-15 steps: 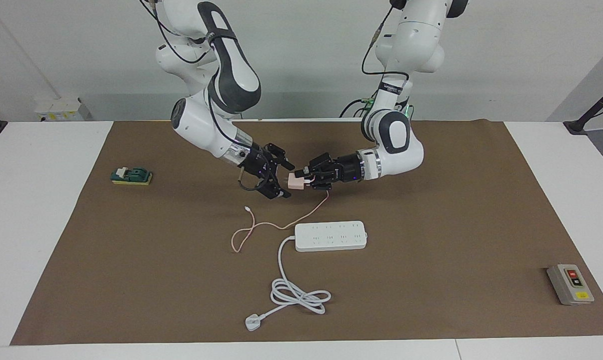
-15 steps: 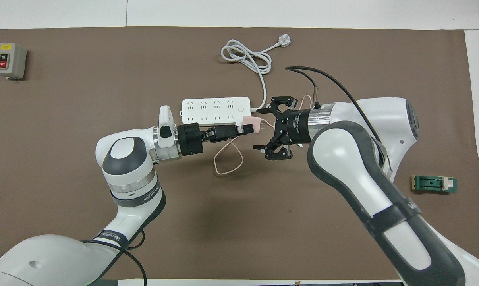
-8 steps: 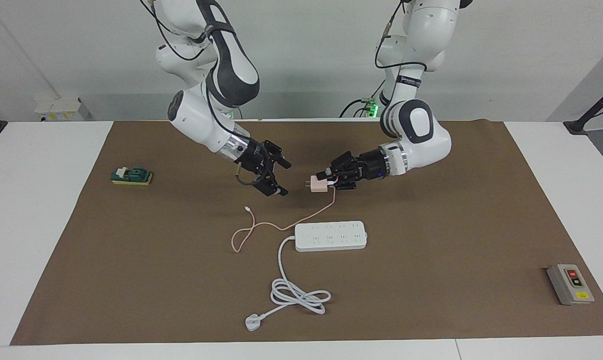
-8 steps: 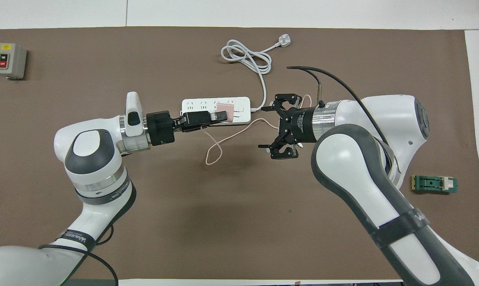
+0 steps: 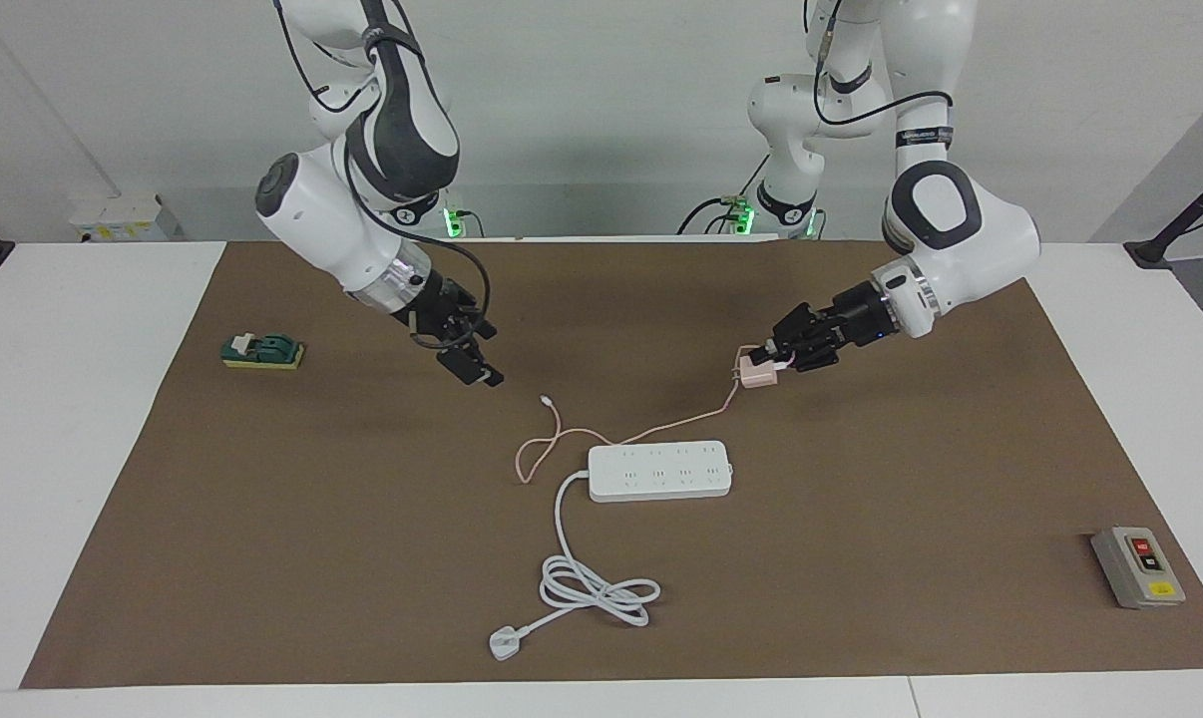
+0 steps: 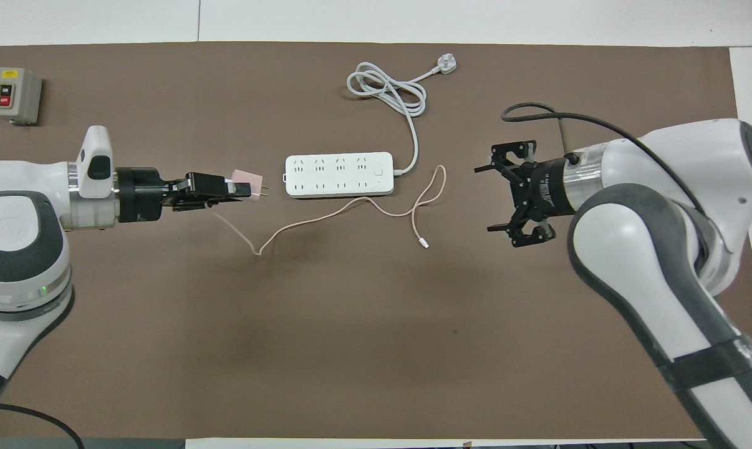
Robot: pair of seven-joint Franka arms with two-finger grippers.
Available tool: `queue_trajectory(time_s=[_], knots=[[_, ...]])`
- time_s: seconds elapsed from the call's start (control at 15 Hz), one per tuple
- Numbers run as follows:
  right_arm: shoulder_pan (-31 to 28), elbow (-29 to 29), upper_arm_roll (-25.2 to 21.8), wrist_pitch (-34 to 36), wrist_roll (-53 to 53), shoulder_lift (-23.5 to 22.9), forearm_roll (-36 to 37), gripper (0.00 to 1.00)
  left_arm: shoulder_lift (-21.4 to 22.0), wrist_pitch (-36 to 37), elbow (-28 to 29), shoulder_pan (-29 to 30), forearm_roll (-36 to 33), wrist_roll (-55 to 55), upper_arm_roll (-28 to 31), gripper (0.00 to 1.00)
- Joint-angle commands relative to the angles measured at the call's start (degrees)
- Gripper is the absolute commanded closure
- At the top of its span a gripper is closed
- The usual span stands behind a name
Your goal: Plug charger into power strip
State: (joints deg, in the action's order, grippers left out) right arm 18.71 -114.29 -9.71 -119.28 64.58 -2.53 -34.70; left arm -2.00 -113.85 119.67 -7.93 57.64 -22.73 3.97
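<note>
Spanning nearly the whole white desk (image 5: 83,479), a brown paper mat (image 5: 861,558) carries everything; a plain pale wall closes the room at the robots' end.

Change noted: a second ago both hands met over the mat with the charger between them. The arms have since swung apart, the handover looks complete, and one arm alone now has the plug.

Left hand (image 5: 769,359) is clamped on the small pale pink cube-shaped charger (image 5: 757,372), raised over bare mat toward the left arm's end of the long white multi-socket power strip (image 5: 660,471). Overhead view: two metal prongs point level at the strip's short end, not down at the sockets. Thin pink cable (image 6: 351,209) trails along the mat just beside the strip, loose tip lying free.

Right hand (image 5: 467,351) is pulled back over bare mat toward the right arm's end, fingers spread, carrying nothing, still moving away.

Judgement: prongs need tipping downward before any insertion; strip sits unrestrained, so it may slide.

Strip's thick white cord (image 5: 592,583) lies coiled farther from the robots. Small grey switch box (image 5: 1137,566) and small green block (image 5: 262,350) lie well apart at the mat's two ends.
</note>
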Motion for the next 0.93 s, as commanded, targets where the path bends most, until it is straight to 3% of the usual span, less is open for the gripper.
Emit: queue_trajectory(time_s=[0.0,0.13,0.33,0.53,0.73,0.87], knots=[[-6.12,2.92,0.39,7.11,-11.27,0.78,7.34,0.0,2.62,7.3,-5.03,3.34,-17.23,9.96,-0.45,1.0],[-9.03,6.26,0.31,12.12,-19.45,0.95,12.44,0.0,2.88,14.15,-9.26,3.88,-25.78,16.81,-0.45,1.0],[-9.22,10.05,0.48,16.01,-29.04,2.61,23.5,0.0,2.79,21.02,-12.87,5.81,-31.61,22.62,-0.36,1.0],[-9.21,9.88,1.01,17.24,-37.04,3.59,28.37,0.0,2.88,22.1,-14.37,5.91,-36.97,25.02,-0.36,1.0],[-12.72,9.79,3.11,18.73,-47.86,2.8,30.84,0.0,2.53,19.38,-16.21,5.82,-41.89,27.64,-0.45,1.0],[-12.47,12.93,2.42,25.63,-47.62,0.52,31.19,0.0,3.05,17.62,-16.31,5.82,-43.92,28.8,-0.45,1.0]])
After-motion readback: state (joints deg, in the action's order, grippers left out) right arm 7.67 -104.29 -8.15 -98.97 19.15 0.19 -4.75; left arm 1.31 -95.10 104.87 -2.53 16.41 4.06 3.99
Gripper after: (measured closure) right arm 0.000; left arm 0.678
